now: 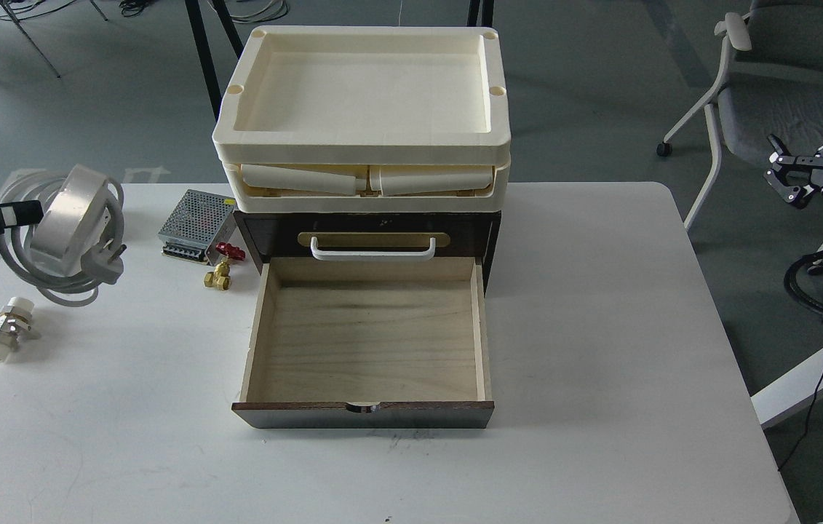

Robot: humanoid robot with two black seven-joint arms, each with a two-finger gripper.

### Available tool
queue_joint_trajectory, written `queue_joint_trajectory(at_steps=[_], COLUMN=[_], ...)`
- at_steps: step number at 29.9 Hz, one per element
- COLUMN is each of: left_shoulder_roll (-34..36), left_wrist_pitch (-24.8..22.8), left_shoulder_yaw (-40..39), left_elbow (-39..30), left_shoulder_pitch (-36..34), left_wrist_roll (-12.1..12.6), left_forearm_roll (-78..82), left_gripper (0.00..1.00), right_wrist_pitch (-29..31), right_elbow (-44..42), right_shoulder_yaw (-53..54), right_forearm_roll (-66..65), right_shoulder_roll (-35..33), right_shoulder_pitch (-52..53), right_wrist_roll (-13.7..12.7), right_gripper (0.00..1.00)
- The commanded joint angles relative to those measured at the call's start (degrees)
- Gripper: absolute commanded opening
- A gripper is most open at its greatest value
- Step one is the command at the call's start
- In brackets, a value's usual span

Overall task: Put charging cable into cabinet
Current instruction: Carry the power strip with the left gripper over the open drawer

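The charging cable point(70, 218) is a white power strip held up off the table at the far left, tilted on edge, with its thick white cord point(54, 291) and plug hanging in loops below it. My left gripper point(24, 214) comes in from the left edge and is shut on the strip's end; only one dark finger with a white pad shows. The cabinet point(484, 233) is dark brown, and its pale wood drawer point(371, 342) is pulled fully open and empty, below the white handle point(371, 252). My right gripper point(808, 175) hangs open and empty off the table's right side.
Two stacked cream trays point(360, 156) sit on top of the cabinet. A perforated metal box point(196, 222) and a brass valve with a red handle point(222, 268) lie left of the cabinet. A white pipe fitting point(7, 331) lies at the front left. A grey chair point(768, 80) stands beyond the table's right edge.
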Motion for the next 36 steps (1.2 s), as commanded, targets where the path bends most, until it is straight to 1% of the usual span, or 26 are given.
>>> queue_joint_trajectory(at_steps=[1, 5, 8, 10, 15, 19, 22, 28, 31, 36], left_shoulder_roll=[-1.4, -7.4, -12.4, -17.1, -25.4, -29.2, -32.6, -37.4, -38.3, -38.4], left_wrist_pitch=[0.2, 0.7, 3.7, 5.4, 6.1, 6.4, 6.8, 8.2, 9.7, 11.9], left_shoulder_yaw=[0.4, 0.5, 0.9, 1.7, 2.6, 2.6, 2.6, 2.7, 2.7, 2.8], left_elbow=[-3.9, -4.5, -4.5, -4.1, -1.9, -0.3, 3.2, 9.9, 11.8, 11.8], left_shoulder_pitch=[0.0, 0.1, 0.8, 1.2, 1.8, 1.9, 3.0, 7.6, 9.4, 10.7], left_wrist_roll=[0.0, 0.0, 0.0, 0.0, 0.0, 0.0, 0.0, 0.0, 0.0, 0.0], left_forearm_roll=[-6.0, -8.2, -8.8, -8.8, -8.1, -6.5, -4.0, -0.4, 1.6, 2.9], left_gripper=[0.01, 0.01, 0.01, 0.01, 0.01, 0.01, 0.01, 0.01, 0.01, 0.01], right_wrist_pitch=[0.0, 0.0, 0.0, 0.0, 0.0, 0.0, 0.0, 0.0, 0.0, 0.0], right_elbow=[-0.2, -1.8, -2.1, -2.1, -2.1, -2.3, -3.0, -3.2, -3.7, -3.9], right_shoulder_yaw=[-0.1, 0.0, 0.0, 0.0, 0.0, 0.1, 0.2, 0.2, 0.2, 0.2], right_forearm_roll=[0.0, 0.0, 0.0, 0.0, 0.0, 0.0, 0.0, 0.0, 0.0, 0.0], right_shoulder_roll=[-0.3, -0.4, -0.4, -0.3, -0.1, -0.1, 0.2, 0.2, 0.2, 0.2], right_shoulder_pitch=[0.0, -0.1, -0.2, -0.5, -0.6, -0.6, -0.6, -0.7, -0.7, -0.8], right_wrist_roll=[0.0, 0.0, 0.0, 0.0, 0.0, 0.0, 0.0, 0.0, 0.0, 0.1], right_gripper=[1.00, 1.00, 1.00, 1.00, 1.00, 1.00, 1.00, 1.00, 1.00, 1.00])
